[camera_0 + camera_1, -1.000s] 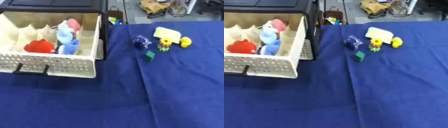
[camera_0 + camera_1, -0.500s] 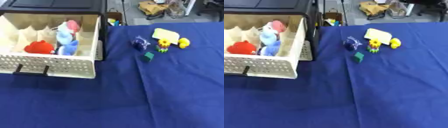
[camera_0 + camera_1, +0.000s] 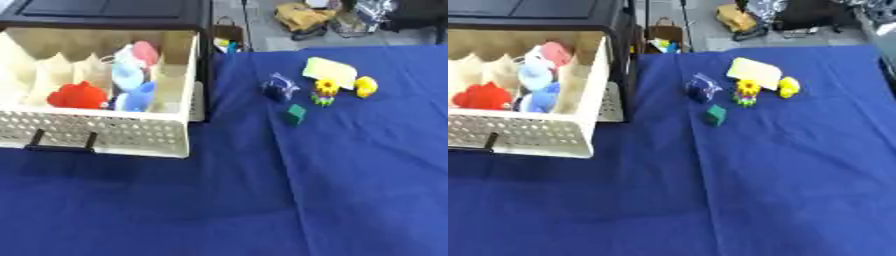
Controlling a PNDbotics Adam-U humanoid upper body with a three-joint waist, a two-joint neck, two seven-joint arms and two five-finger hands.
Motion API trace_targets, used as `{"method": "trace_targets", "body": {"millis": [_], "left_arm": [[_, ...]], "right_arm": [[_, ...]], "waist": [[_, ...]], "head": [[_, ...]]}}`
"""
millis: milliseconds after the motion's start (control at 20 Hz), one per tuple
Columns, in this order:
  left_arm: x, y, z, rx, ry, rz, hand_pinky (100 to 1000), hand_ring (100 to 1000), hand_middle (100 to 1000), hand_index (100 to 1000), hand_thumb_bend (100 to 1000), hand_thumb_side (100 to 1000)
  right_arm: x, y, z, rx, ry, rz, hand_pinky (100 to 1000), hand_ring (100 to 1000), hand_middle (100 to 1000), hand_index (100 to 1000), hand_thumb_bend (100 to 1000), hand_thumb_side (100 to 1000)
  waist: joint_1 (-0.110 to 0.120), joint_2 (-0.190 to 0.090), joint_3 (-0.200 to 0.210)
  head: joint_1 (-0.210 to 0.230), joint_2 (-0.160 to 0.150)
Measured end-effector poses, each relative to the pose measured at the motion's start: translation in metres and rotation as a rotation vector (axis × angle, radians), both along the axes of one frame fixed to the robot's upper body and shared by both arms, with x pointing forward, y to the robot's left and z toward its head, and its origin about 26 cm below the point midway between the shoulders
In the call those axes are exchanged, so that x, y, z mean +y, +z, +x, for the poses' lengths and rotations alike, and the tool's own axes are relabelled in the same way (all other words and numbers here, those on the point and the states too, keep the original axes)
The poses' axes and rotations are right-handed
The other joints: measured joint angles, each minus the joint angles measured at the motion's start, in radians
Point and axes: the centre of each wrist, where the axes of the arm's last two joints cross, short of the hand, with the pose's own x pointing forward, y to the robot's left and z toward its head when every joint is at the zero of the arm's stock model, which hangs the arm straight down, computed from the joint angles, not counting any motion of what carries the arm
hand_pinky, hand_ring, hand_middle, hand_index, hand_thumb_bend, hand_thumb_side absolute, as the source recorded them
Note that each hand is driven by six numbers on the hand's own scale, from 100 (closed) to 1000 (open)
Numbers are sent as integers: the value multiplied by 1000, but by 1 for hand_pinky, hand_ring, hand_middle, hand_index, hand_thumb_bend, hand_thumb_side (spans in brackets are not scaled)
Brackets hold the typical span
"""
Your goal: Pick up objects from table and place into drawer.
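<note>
An open cream drawer (image 3: 114, 136) with a perforated front and a black handle stands at the left of the blue table. Inside it lie a red toy (image 3: 77, 95), a blue and white soft toy (image 3: 131, 85) and a pink thing (image 3: 145, 51). On the cloth to the right lie a dark blue wrapped thing (image 3: 279, 88), a small green block (image 3: 294, 114), a yellow flower toy (image 3: 325, 90), a pale yellow flat pad (image 3: 330, 72) and a yellow duck (image 3: 366, 86). Neither hand shows in either view.
A black cabinet (image 3: 105, 12) sits over the drawer at the back left. Beyond the table's far edge the floor holds bags and clutter (image 3: 306, 17). Blue cloth (image 3: 262, 200) covers the whole near half of the table.
The whole picture has shifted slightly, so the camera has moved. The objects keep their places relative to one another.
</note>
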Motion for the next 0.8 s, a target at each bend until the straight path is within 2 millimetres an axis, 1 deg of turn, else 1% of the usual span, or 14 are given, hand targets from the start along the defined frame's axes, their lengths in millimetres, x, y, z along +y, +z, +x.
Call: {"method": "trace_targets", "body": {"millis": [400, 800], "left_arm": [[0, -1, -1, 6, 0, 4, 657, 644, 807, 867, 327, 1000], [-2, -2, 0, 8, -7, 2, 657, 645, 808, 867, 327, 1000]], "right_arm": [[15, -17, 26, 7, 4, -91, 817, 871, 847, 903, 125, 938], [19, -35, 38, 37, -1, -170, 817, 875, 847, 905, 163, 909]], "waist": [[3, 0, 6], [-1, 3, 11]], "head": [[-10, 0], [-11, -7]]}}
